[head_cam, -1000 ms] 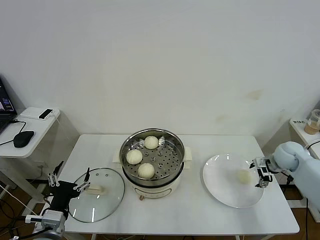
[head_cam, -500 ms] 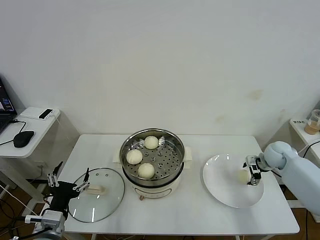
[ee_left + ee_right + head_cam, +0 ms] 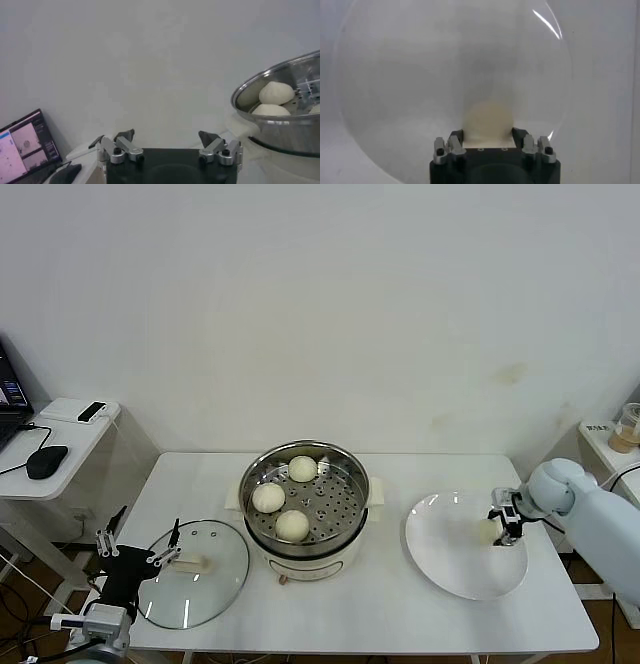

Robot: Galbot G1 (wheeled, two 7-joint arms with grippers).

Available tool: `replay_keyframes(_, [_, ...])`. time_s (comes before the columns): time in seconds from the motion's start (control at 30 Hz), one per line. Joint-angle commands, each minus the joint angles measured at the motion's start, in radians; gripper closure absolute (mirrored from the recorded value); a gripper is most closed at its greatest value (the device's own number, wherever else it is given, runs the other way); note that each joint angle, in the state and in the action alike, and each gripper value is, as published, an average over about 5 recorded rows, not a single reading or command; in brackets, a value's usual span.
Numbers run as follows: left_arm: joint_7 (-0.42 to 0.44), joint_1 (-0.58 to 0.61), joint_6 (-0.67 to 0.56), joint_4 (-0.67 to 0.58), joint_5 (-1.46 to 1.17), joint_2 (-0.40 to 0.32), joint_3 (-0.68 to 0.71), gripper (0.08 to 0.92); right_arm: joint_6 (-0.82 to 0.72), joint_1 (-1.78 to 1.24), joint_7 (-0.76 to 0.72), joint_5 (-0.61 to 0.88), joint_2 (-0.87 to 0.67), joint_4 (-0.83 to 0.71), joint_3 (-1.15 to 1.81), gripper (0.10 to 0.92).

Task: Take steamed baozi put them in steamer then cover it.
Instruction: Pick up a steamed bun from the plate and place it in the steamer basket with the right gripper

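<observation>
The steamer point(image 3: 352, 509) stands mid-table with three steamed baozi point(image 3: 292, 525) on its perforated tray; it also shows in the left wrist view point(image 3: 285, 127). A fourth baozi point(image 3: 486, 532) lies on the white plate point(image 3: 450, 569) at the right. My right gripper point(image 3: 493, 530) reaches in from the right, and its fingers press both sides of this baozi point(image 3: 487, 117). The cover point(image 3: 200, 584) lies flat on the table left of the steamer. My left gripper point(image 3: 150, 519) is open and empty, parked at the cover's left edge.
A side table point(image 3: 70, 429) with a mouse and a laptop stands at the far left. A small shelf with a cup point(image 3: 628, 429) is at the far right. The plate's rim point(image 3: 560, 60) nears the table's right edge.
My right gripper moved in from the plate's right edge to the baozi and closed around it. The left arm has not moved.
</observation>
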Motion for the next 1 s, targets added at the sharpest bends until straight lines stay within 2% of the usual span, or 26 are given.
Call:
replay_keyframes(0.03, [0.000,-0.002,0.000,-0.003,-0.001,0.003,0.003,0.177,-0.049,0.210,-0.024,0.134,-0.087,0.096,-0.160,0.414])
replay_keyframes(0.3, [0.001,-0.005,-0.003,0.000,-0.005,0.008,0.007,0.177,-0.128,0.570,-0.016,0.320,-0.085,0.224,-0.432,0.411])
replay_keyframes(0.57, [0.000,-0.013,0.000,-0.004,-0.004,0.006,0.020,0.177,-0.220,0.845,0.041,0.495,0.109,0.273,-0.643,0.405])
replay_keyframes(1.0, [0.000,-0.009,-0.002,0.000,-0.007,-0.007,0.000,0.177,-0.368,0.853,0.156,0.720,0.393,0.233,-0.722,0.397])
